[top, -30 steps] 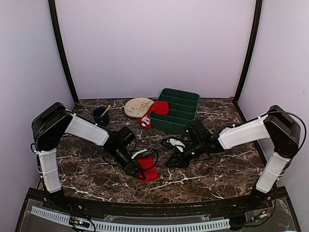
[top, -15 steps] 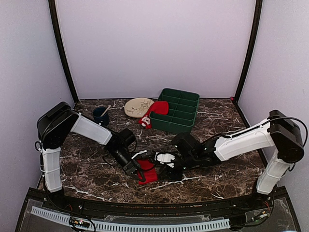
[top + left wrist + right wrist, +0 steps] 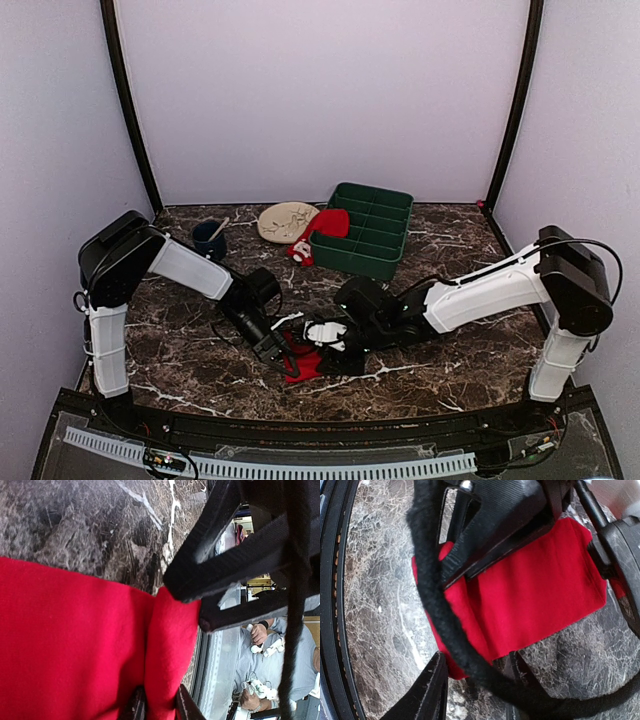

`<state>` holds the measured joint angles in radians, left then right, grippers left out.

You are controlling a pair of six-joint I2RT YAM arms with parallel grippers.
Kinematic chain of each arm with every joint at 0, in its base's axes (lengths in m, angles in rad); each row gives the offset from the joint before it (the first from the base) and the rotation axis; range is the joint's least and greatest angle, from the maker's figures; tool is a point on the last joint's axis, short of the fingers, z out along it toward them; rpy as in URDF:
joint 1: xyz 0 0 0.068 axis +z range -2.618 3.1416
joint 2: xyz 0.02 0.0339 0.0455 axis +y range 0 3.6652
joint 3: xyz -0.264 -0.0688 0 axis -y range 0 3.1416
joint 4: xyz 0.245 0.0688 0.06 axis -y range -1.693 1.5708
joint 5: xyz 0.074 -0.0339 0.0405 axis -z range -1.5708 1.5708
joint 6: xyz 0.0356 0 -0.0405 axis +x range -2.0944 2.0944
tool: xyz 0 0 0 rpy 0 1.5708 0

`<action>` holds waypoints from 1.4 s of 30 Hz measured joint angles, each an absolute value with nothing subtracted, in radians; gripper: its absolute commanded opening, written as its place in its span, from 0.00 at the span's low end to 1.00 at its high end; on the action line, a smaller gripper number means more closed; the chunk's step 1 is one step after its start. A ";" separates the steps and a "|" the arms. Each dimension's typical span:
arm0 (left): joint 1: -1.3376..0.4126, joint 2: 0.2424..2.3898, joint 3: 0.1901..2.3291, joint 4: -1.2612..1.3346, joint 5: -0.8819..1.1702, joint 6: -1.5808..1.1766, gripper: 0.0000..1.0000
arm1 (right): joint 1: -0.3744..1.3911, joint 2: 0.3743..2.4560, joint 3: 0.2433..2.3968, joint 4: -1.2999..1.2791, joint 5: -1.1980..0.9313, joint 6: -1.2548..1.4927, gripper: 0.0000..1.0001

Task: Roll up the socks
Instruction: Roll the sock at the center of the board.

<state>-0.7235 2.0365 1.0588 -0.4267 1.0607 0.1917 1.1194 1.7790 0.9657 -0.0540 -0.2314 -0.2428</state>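
Observation:
One red sock (image 3: 305,364) lies flat on the marble near the table's front edge. My left gripper (image 3: 287,358) is shut on a raised fold of it (image 3: 170,645); the fold sits pinched between the fingertips (image 3: 186,706). My right gripper (image 3: 322,345) is right beside it, its jaws open and straddling the sock's near corner (image 3: 451,667) without closing on it. A black cable (image 3: 437,610) crosses the right wrist view in front of the sock (image 3: 540,595). The other sock (image 3: 330,222) drapes over the green tray's left edge, its white patterned end (image 3: 300,251) on the table.
A green divided tray (image 3: 385,232) stands at the back centre. A beige plate (image 3: 285,221) and a dark blue cup (image 3: 208,240) with a stick in it sit to its left. The table's black front rail (image 3: 332,605) runs close to the held sock.
The right arm has swung left across the table up to the sock, and its jaws have widened. The left gripper has stayed in place, holding the sock.

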 measured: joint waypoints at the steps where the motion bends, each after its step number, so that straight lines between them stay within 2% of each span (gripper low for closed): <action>1: -0.723 2.037 1.059 -0.428 1.062 0.192 0.21 | 1.121 1.783 0.972 -0.061 -0.232 -0.247 0.37; 13: -0.722 2.043 1.059 -0.439 1.074 0.200 0.21 | 1.130 1.834 1.001 -0.105 -0.266 -0.270 0.37; 28: -0.722 2.047 1.059 -0.443 1.081 0.201 0.21 | 1.130 1.850 1.010 -0.105 -0.280 -0.281 0.25; 34: -0.721 2.049 1.061 -0.447 1.088 0.202 0.26 | 1.130 1.850 1.010 -0.105 -0.288 -0.283 0.17; 39: -0.721 2.049 1.068 -0.462 1.097 0.197 0.38 | 1.130 1.850 1.011 -0.106 -0.299 -0.286 0.11; 42: -0.721 2.049 1.073 -0.472 1.104 0.187 0.40 | 1.130 1.858 1.016 -0.106 -0.303 -0.285 0.10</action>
<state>-0.7208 2.0487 1.0729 -0.4725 1.1042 0.1875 1.1301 1.8580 1.0157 -0.1059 -0.3027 -0.2852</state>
